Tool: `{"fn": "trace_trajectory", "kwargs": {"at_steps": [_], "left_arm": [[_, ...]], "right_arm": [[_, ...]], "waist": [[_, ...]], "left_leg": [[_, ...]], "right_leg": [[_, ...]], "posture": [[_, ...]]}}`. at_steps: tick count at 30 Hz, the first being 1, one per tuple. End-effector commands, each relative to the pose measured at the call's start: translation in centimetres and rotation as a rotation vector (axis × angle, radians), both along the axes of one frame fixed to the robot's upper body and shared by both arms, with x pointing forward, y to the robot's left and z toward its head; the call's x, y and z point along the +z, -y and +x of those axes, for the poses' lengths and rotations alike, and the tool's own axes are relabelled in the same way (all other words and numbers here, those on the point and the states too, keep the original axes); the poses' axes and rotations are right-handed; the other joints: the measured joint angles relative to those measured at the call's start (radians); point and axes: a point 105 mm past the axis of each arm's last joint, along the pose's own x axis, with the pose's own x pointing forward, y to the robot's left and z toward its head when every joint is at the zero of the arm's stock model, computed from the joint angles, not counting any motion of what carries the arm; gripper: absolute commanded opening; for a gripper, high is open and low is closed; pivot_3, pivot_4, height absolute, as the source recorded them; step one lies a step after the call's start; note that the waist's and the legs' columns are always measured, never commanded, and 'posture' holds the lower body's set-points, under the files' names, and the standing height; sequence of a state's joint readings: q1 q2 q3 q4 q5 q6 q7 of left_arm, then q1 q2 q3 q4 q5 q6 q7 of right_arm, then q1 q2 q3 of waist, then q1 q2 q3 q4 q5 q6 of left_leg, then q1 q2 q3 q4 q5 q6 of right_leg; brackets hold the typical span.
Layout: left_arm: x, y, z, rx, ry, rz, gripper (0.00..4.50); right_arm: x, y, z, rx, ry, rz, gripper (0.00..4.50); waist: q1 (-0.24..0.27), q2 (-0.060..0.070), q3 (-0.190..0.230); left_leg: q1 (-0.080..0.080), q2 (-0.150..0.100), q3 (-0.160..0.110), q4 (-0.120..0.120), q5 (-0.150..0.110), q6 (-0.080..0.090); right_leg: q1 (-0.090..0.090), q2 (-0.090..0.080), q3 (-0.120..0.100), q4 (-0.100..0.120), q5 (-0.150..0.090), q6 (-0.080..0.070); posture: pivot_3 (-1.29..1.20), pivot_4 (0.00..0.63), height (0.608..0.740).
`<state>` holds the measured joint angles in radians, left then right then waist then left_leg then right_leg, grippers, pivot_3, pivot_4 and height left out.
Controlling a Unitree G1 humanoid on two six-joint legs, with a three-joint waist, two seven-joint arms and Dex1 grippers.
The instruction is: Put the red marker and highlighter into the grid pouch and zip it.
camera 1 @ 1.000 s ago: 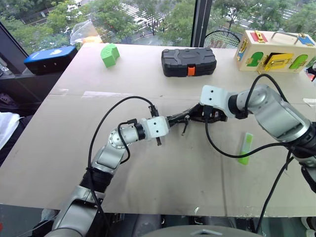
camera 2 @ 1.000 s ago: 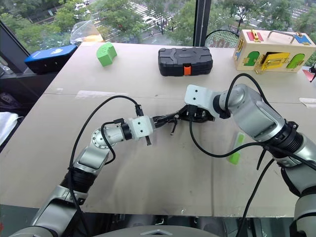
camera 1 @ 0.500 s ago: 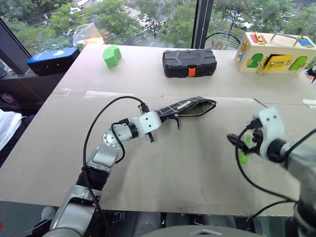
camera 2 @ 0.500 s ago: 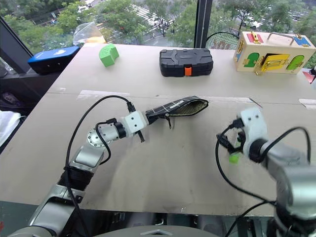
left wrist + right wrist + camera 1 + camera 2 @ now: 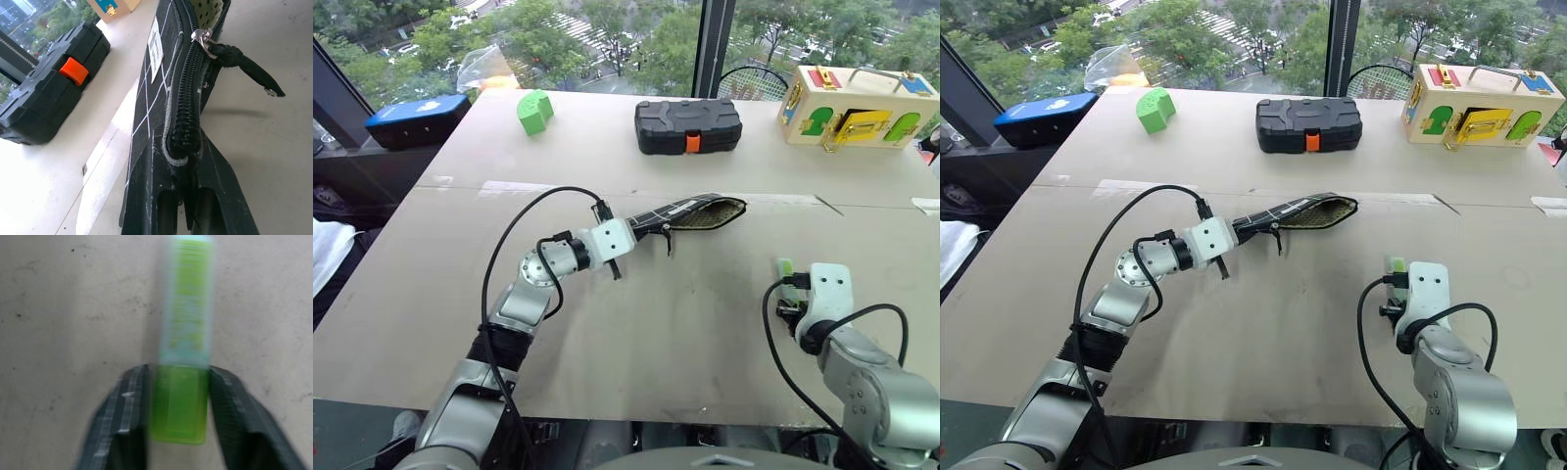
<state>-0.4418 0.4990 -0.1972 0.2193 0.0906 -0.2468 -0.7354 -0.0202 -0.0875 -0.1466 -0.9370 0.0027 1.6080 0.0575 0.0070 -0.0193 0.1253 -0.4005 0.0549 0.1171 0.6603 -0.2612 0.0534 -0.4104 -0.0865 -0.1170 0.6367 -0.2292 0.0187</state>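
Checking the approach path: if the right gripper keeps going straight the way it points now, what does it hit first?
The highlighter. It already lies between the fingers of the right gripper, lengthwise along their line, on the table. Pushing on would probably press into the highlighter and the tabletop beneath; depth is hard to judge.

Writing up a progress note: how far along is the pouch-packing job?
Done: the grid pouch is open, held off the table by the shut left gripper. The red marker can't be seen. In hand: the right gripper has a finger on each side of the highlighter on the table. Left: put it in, then zip.
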Motion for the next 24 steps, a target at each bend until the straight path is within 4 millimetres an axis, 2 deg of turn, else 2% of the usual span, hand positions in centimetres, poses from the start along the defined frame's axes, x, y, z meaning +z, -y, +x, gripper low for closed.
{"fn": "trace_trajectory", "kwargs": {"at_steps": [1,4,6,11,17,24], "left_arm": [[1.3,0.8,-0.5,-0.029,0.039,-0.038,0.0],[1.4,1.1,-0.6,-0.039,0.039,-0.042,0.0],[1.4,1.3,-0.6,-0.053,0.038,-0.039,0.0],[1.6,2.0,-0.8,-0.098,0.055,-0.028,0.0],[2.0,3.3,-1.6,-0.168,0.092,-0.028,0.0],[1.2,4.5,-4.0,-0.283,0.125,0.002,0.0]], "right_arm": [[2.2,0.4,-0.2,0.151,0.067,-0.043,0.75],[4.0,0.0,-1.1,0.441,0.049,-0.056,0.75],[6.1,-0.5,-1.1,0.62,0.054,-0.058,0.75],[9.9,-2.2,0.5,0.883,0.041,-0.056,0.75],[9.5,-3.0,3.5,0.936,-0.045,-0.168,0.75],[9.9,-4.8,7.1,0.993,-0.042,-0.211,0.75]], "waist": [[-0.001,0.001,0.0],[-0.003,0.002,0.002],[-0.006,0.002,0.002],[-0.019,0.001,0.002],[-0.013,0.0,0.002],[-0.018,0.0,0.002]], "left_leg": [[0.0,0.0,0.0,0.0,0.0,0.0],[0.0,0.0,0.0,0.0,-0.002,0.004],[0.0,0.0,-0.001,0.0,-0.003,0.005],[0.001,0.001,-0.004,-0.001,-0.003,0.005],[-0.001,0.001,-0.004,-0.002,-0.003,0.005],[-0.001,0.0,0.0,-0.001,-0.001,0.001]], "right_leg": [[0.0,0.0,0.0,-0.001,0.0,0.0],[0.0,0.0,0.0,-0.001,0.0,0.0],[0.0,0.0,0.0,-0.002,0.0,0.0],[0.001,0.001,-0.001,-0.002,0.0,-0.001],[0.001,-0.001,-0.001,-0.004,0.0,-0.001],[0.001,-0.001,-0.001,-0.005,0.001,0.0]], "posture": [[0.0,0.15,0.74],[0.0,0.15,0.74],[0.0,0.15,0.74],[0.0,0.15,0.74],[0.0,0.15,0.74],[0.0,0.15,0.74]]}}
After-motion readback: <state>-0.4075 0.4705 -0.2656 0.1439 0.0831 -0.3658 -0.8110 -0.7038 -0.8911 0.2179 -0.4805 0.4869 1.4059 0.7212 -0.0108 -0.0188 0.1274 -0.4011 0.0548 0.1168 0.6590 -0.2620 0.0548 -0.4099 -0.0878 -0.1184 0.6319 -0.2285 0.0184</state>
